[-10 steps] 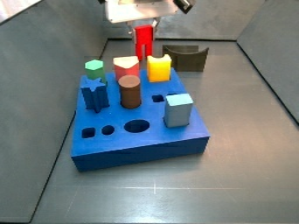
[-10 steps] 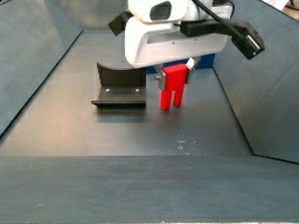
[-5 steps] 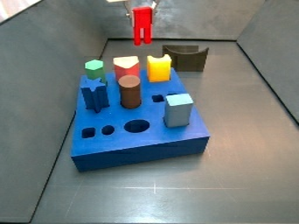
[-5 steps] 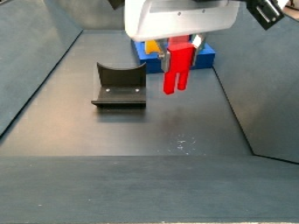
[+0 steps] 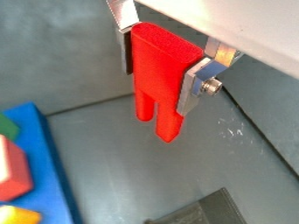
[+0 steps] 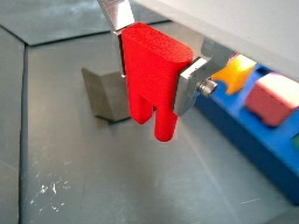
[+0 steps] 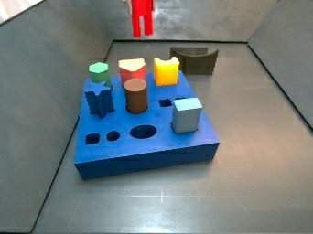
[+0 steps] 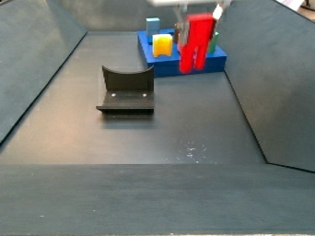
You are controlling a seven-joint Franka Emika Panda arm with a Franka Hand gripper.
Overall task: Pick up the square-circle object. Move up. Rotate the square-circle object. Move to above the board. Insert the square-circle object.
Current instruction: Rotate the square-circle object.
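Note:
The square-circle object (image 5: 158, 92) is a bright red tall block with two prongs at its lower end. My gripper (image 5: 162, 70) is shut on its upper part, one silver finger on each narrow side, as both wrist views show (image 6: 156, 68). The block (image 7: 143, 16) hangs upright, high above the floor, at the upper edge of both side views (image 8: 194, 41); the gripper body is cut off there. The board (image 7: 123, 151), a thick blue slab with holes, lies on the floor nearer the camera than the block, and in a wrist view its corner (image 6: 251, 131) lies beside and below the block.
Several coloured pegs stand in the board: a brown cylinder (image 7: 135, 94), a yellow-orange block (image 7: 167, 69), a green peg (image 7: 98, 71), a light blue cube (image 7: 186, 114). The fixture (image 7: 195, 59) stands behind the board, and also shows in a side view (image 8: 125, 90). Grey walls enclose the floor.
The gripper has risen straight up with the red block, lifting it from near the floor to the top edge of both side views. Nothing else moved.

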